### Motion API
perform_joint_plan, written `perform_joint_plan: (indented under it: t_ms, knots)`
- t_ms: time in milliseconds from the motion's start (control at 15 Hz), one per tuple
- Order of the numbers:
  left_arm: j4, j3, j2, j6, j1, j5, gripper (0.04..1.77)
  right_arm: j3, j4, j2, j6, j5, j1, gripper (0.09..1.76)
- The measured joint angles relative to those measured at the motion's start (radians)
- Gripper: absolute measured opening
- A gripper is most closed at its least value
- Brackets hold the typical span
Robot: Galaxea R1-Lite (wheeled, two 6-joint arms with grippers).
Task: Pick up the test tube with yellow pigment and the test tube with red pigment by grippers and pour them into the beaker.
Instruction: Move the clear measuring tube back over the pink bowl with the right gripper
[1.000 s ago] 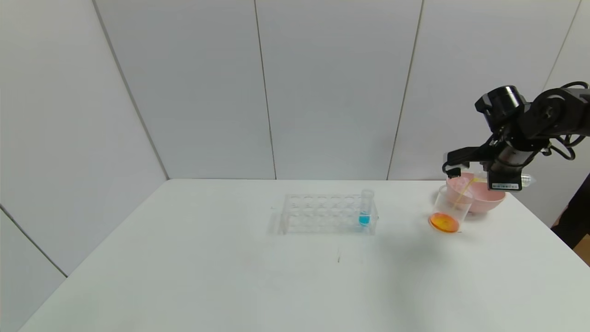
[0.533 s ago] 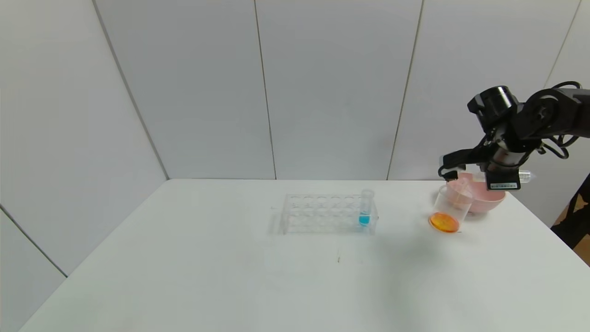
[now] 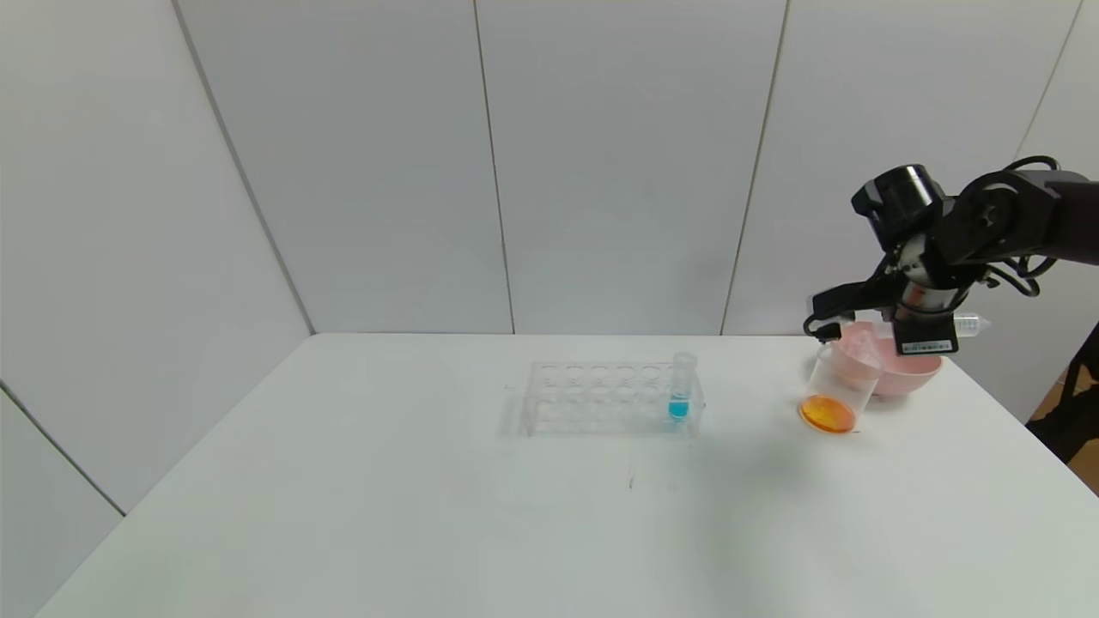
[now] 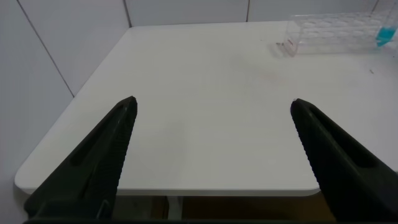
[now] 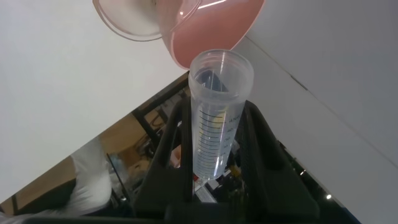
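My right gripper [image 3: 826, 324] is shut on the test tube with yellow pigment [image 3: 968, 324], held roughly level above the beaker [image 3: 843, 378] at the table's far right. In the right wrist view the tube [image 5: 214, 124] lies between the fingers [image 5: 258, 143] with its mouth pointing away, and no liquid shows in it. The beaker holds orange liquid [image 3: 828, 414] at its bottom. The test tube with red pigment is out of view. My left gripper [image 4: 212, 104] is open and empty, over the table's near left corner.
A pink bowl [image 3: 906, 371] stands right behind the beaker and shows in the right wrist view [image 5: 214, 34]. A clear tube rack [image 3: 601, 399] in mid-table holds a blue-liquid tube [image 3: 680, 390]; both show in the left wrist view [image 4: 329, 34].
A yellow stream ran from the tube into the beaker one second ago and has stopped. My right gripper has shifted a little left with the tube.
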Motion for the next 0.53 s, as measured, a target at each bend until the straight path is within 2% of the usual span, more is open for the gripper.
perform_joint_plan:
  t_ms: [533]
  knots:
    - [0.0,0.0,0.0,0.0,0.0,0.0,1.76,0.0,-0.006,0.001,-0.001,0.001,0.002,0.5]
